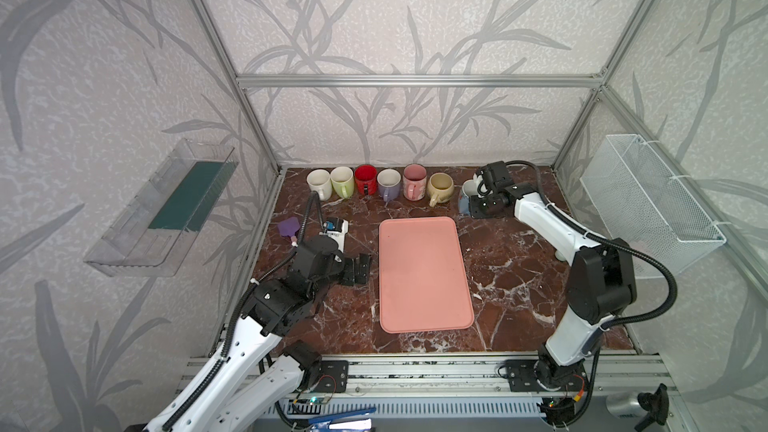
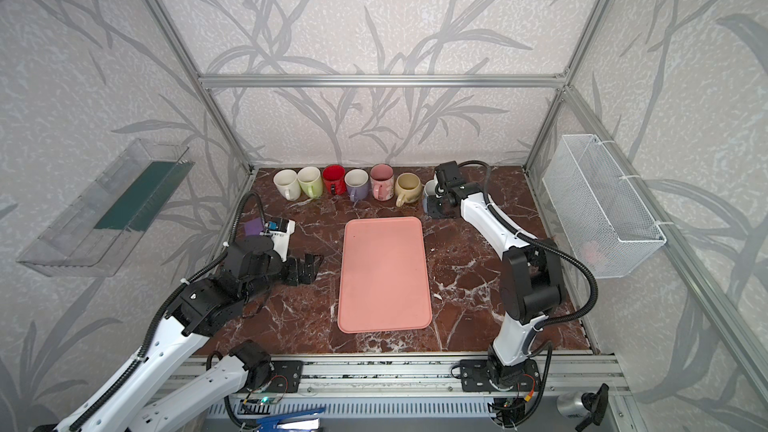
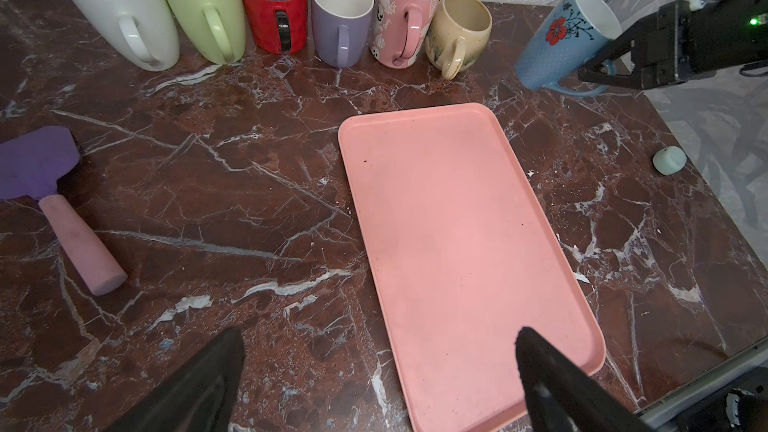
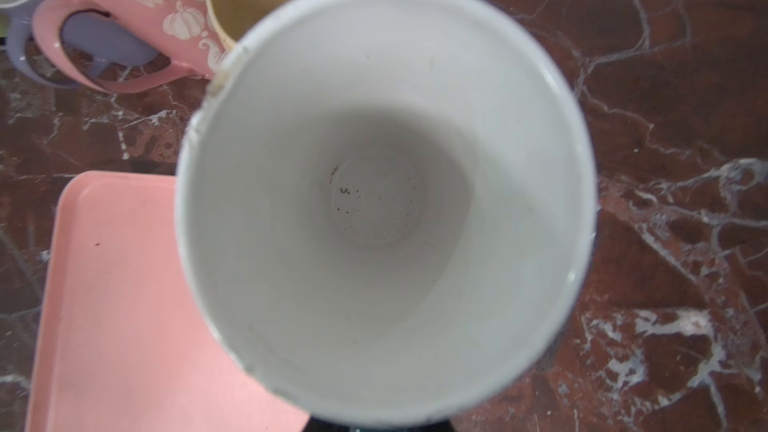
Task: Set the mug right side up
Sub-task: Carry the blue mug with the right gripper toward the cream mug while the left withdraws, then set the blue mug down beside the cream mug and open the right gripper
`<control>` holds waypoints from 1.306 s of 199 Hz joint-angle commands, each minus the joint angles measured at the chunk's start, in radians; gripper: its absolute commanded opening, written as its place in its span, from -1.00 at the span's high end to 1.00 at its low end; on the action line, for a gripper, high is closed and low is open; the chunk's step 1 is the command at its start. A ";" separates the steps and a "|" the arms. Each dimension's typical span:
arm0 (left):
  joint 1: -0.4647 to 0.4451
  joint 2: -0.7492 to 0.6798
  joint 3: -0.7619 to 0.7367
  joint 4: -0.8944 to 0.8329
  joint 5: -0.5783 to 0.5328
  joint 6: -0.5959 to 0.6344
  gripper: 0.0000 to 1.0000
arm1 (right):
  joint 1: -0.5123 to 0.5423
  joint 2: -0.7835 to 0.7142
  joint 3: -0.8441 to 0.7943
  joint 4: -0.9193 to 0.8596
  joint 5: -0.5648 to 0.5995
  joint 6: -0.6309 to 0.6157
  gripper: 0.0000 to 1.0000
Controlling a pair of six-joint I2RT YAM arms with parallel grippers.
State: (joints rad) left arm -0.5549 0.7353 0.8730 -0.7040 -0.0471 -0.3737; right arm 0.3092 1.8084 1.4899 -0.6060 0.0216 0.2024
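right claw (image 3: 598, 72) is pinched tight on the handle (image 3: 579, 91) of the blue mug (image 3: 559, 39), and the mug's mouth is up. the right wrist view looks straight down into its white inside.

in both top views the mug sits at about one o'clock from the tray (image 1: 424, 284). it's at the three o'clock end of the row (image 1: 376, 182) of six upright mugs along the back wall, just beside the beige one.

so the flip itself looks done, or near enough. it doesn't look settled, though: in the left wrist view it seems to lean more than its neighbours. whether its base is on the table (image 1: 519, 268) or just off it, i can't tell.

what's left, by my read: square it up, set it flat, let go of the handle, and back out without nudging the beige one.

left claw (image 1: 358, 268) is spread wide and empty. it's low over the table at nine o'clock from the tray, well apart from the action.
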 commanded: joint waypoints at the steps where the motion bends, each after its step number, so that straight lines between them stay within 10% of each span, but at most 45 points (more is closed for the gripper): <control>1: 0.005 -0.018 -0.014 -0.024 -0.033 0.015 -0.99 | -0.005 0.053 0.077 0.020 0.064 -0.069 1.00; 260: 0.125 -0.017 -0.036 0.028 -0.010 0.004 -0.99 | -0.051 0.425 0.375 0.102 0.069 -0.078 1.00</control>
State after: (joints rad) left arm -0.4480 0.7136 0.8478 -0.6933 -0.0837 -0.3744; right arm 0.2623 2.2127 1.8290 -0.5488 0.0864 0.1291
